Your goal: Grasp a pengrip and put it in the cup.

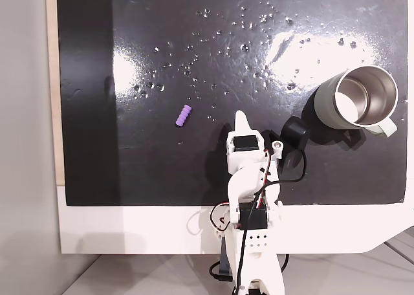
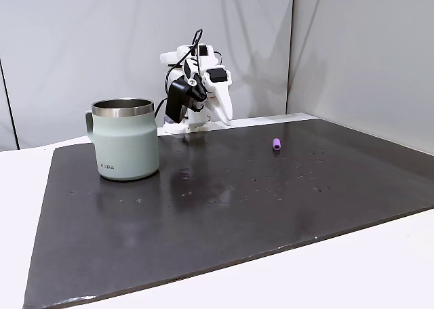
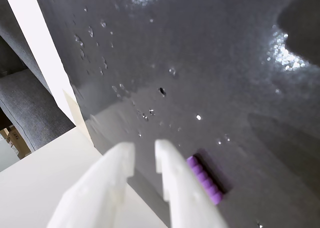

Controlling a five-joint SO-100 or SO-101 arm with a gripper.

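Note:
The light-purple ribbed pengrip [image 1: 184,116] lies flat on the black mat, and in a fixed view [image 2: 277,144] it is small at the mat's far right. The steel cup [image 1: 326,104] stands upright at the mat's right with its handle toward the near edge; its pale grey-green wall [image 2: 125,143] is plain from the side. My white gripper [image 1: 241,117] hovers near the arm's base, right of the pengrip and apart from it, fingers close together with nothing between them. In the wrist view the gripper [image 3: 144,150] points at the mat, with the pengrip [image 3: 205,180] just right of one finger.
The black mat [image 1: 129,49] is glossy, with scattered droplets and glare patches. It lies on a white table [image 1: 129,230]. The arm's base [image 1: 255,243] stands at the mat's near edge. Grey walls [image 2: 102,38] rise behind the table.

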